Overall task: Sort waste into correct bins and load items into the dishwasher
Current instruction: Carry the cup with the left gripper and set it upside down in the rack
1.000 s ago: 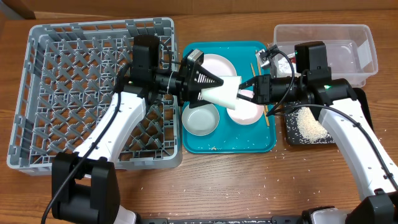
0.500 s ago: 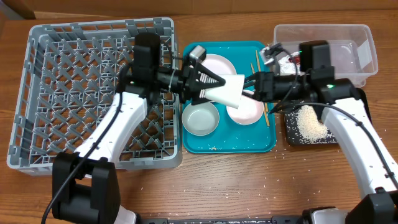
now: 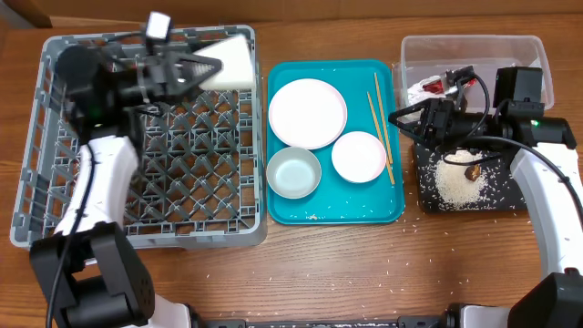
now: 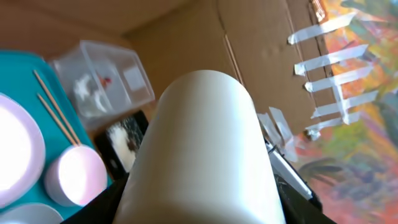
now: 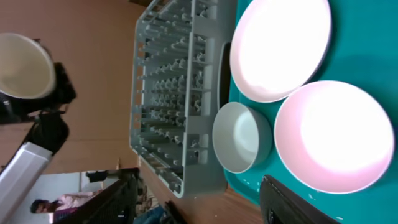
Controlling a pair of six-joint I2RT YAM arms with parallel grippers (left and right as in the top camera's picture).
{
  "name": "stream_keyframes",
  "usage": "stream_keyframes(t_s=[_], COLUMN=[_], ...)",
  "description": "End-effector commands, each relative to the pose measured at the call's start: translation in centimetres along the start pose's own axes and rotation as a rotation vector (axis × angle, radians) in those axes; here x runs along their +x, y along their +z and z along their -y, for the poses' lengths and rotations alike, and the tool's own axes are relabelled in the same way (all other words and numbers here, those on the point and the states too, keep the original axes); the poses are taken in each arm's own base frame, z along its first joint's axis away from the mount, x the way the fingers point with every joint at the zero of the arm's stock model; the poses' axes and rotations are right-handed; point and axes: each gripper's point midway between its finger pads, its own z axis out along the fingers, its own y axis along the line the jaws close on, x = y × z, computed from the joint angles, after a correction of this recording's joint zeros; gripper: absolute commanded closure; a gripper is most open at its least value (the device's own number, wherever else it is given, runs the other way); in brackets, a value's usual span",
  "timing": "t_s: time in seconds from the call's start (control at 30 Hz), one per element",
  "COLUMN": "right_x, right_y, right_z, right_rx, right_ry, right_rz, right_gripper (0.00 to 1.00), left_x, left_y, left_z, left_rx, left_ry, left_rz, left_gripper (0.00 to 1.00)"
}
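My left gripper [image 3: 206,69] is shut on the small white cup [image 3: 231,62], which it holds on its side above the far edge of the grey dishwasher rack [image 3: 27,182]. The lower middle of the left wrist view is filled by the cup [image 4: 202,137], with the left gripper [image 4: 199,211] round it. My right gripper [image 3: 403,117] stands open and empty between the teal tray [image 3: 342,208] and the black tray bin [image 3: 428,202]. The plate [image 3: 308,112], two bowls [image 3: 293,173] [image 3: 359,157] and the chopsticks [image 3: 381,128] lie on the teal tray. Rice [image 3: 451,182] and a brown lump [image 3: 474,170] lie in the black tray.
The clear tub [image 3: 533,64] at the back right holds the red-and-white wrapper [image 3: 433,88]. Loose rice grains dot the teal tray and the table near its front edge. The right wrist view shows the rack [image 5: 174,93], the plate [image 5: 280,46] and both bowls below the open right gripper [image 5: 205,205].
The left arm has swung the cup from above the teal tray to the rack's far edge. The right gripper has opened and drawn back to the right.
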Motion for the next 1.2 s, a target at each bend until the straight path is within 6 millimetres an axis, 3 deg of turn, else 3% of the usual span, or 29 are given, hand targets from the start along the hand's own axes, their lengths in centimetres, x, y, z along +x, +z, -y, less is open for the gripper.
stream_keyframes(t_s=[0.0, 0.2, 0.53, 0.73, 1.0, 1.17], right_x=[-0.2, -0.2, 0.1, 0.1, 0.1, 0.1], right_y=[0.1, 0.0, 0.0, 0.0, 0.0, 0.0], right_z=[1.1, 2.2, 2.5, 2.5, 2.5, 2.5], right_rx=[0.068, 0.129, 0.144, 0.144, 0.144, 0.144], right_ry=[-0.029, -0.015, -0.006, -0.004, -0.003, -0.003], right_rz=[0.008, 0.013, 0.007, 0.005, 0.005, 0.005], right_gripper=[0.34, 0.3, 0.25, 0.22, 0.21, 0.21], left_x=[-1.2, -3.2, -8.4, -10.2, -11.2, -12.0], left_y=[-2.4, -6.3, -11.4, -11.9, -11.6, -11.7], left_z=[1.0, 1.8, 5.2, 7.7, 12.1, 13.8], left_rx=[-0.024, -0.065, -0.105, -0.133, -0.144, -0.146], left_ry=[-0.07, -0.026, 0.035, 0.064, 0.162, 0.177], left_rz=[0.055, 0.162, 0.397, 0.419, 0.41, 0.451], left_gripper=[0.85, 0.84, 0.81, 0.82, 0.82, 0.83])
